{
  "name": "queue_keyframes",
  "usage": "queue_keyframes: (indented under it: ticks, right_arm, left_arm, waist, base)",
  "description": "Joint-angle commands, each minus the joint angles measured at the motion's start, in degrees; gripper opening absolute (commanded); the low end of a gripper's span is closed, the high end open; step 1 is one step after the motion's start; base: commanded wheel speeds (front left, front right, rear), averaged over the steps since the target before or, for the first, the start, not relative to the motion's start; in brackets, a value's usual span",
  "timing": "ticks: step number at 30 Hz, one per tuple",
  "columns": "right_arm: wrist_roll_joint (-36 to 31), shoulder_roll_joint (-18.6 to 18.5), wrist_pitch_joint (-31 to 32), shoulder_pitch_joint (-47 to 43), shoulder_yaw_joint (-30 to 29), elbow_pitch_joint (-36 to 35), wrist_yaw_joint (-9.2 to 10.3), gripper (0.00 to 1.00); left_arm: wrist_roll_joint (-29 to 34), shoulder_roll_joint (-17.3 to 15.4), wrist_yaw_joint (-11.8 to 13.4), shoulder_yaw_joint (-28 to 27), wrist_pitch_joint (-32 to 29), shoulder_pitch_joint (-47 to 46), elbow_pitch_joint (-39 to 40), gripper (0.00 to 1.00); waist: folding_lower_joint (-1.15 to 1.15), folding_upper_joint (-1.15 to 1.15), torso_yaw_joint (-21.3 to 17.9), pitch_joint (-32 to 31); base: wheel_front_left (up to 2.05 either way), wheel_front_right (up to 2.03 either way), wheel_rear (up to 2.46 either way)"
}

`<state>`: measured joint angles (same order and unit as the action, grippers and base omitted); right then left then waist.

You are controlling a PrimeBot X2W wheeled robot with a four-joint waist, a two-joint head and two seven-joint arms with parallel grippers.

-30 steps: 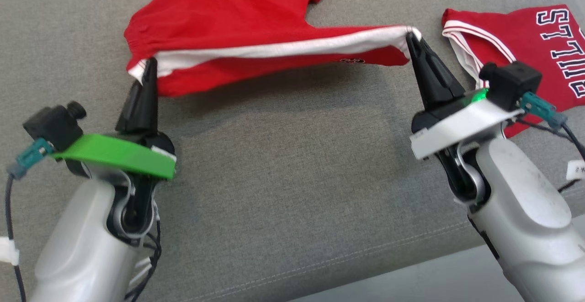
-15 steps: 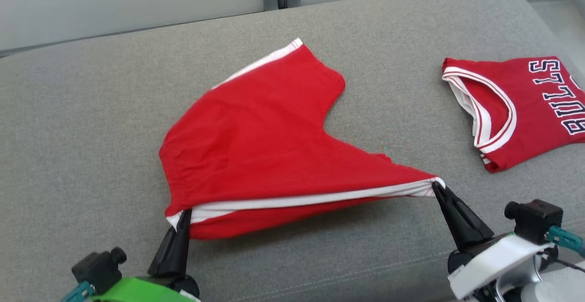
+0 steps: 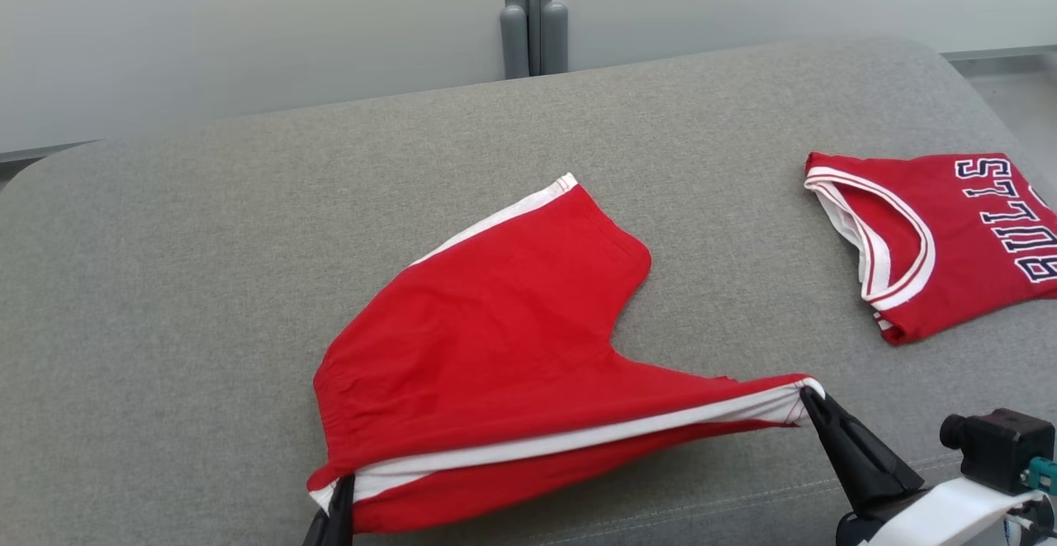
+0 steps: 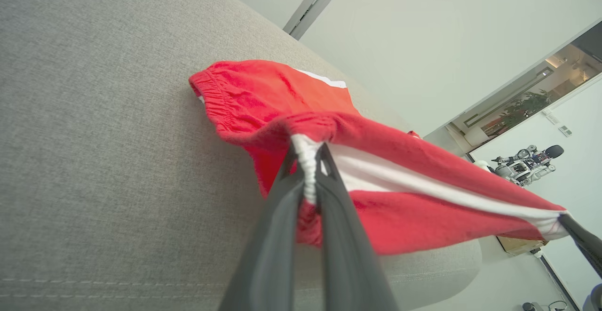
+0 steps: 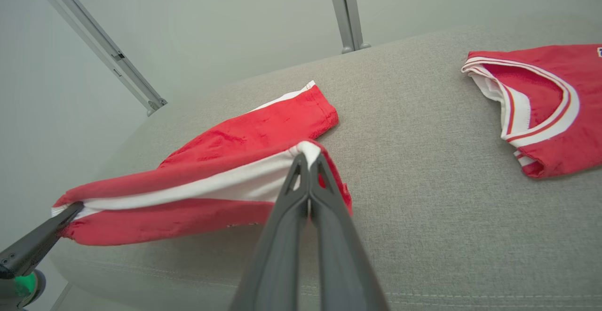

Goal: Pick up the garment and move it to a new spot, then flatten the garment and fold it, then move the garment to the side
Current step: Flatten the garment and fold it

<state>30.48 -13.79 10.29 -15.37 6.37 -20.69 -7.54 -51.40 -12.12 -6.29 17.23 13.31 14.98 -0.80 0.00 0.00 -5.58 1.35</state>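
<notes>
Since a second back the head camera has tipped up, and the red shorts (image 3: 495,339) have come back from the jersey (image 3: 950,240) toward the grey cushion's (image 3: 165,282) near edge, side stripe taut. Left wrist view: left claw (image 4: 308,160) pinched shut on the waistband corner. Right wrist view: right claw (image 5: 308,158) clamped on the hem, left of the jersey. Looks like flattening; next, lower both evenly, keeping tension.
</notes>
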Motion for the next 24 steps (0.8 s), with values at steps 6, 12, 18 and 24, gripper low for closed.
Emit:
queue_keyframes:
  ticks: [6, 12, 18, 24]
  right_arm:
    - [-1.32, 0.82, 0.0, 6.09, -0.9, 5.18, 0.1, 0.0]
    - [-0.8, 0.52, 0.07, 14.0, -1.16, 12.97, 0.1, 0.0]
    - [-0.32, -1.7, -0.08, 24.96, 0.47, 22.66, 0.1, 0.0]
    - [0.88, -4.14, 0.16, 36.98, 4.11, 34.11, 0.1, 0.0]
  left_arm:
    - [-1.23, 2.5, 2.44, 0.61, -2.08, -4.82, -1.56, 0.0]
    - [-1.44, 4.78, 5.49, 1.31, -4.46, -10.2, -2.69, 0.0]
    - [-0.38, 6.65, 10.75, 2.3, -7.33, -16.99, -6.06, 0.0]
    - [-1.46, 8.31, 14.98, 3.48, -9.35, -24.73, -10.85, 0.0]
  waist:
    - [0.0, 0.0, 2.8, 0.42]
    - [0.0, 0.0, 5.84, 1.28]
    - [0.0, 0.0, 9.28, 3.02]
    - [0.0, 0.0, 12.93, 5.14]
  base:
    - [0.0, 0.0, 0.0]
    - [0.0, 0.0, 0.0]
    - [0.0, 0.0, 0.0]
    - [0.0, 0.0, 0.0]
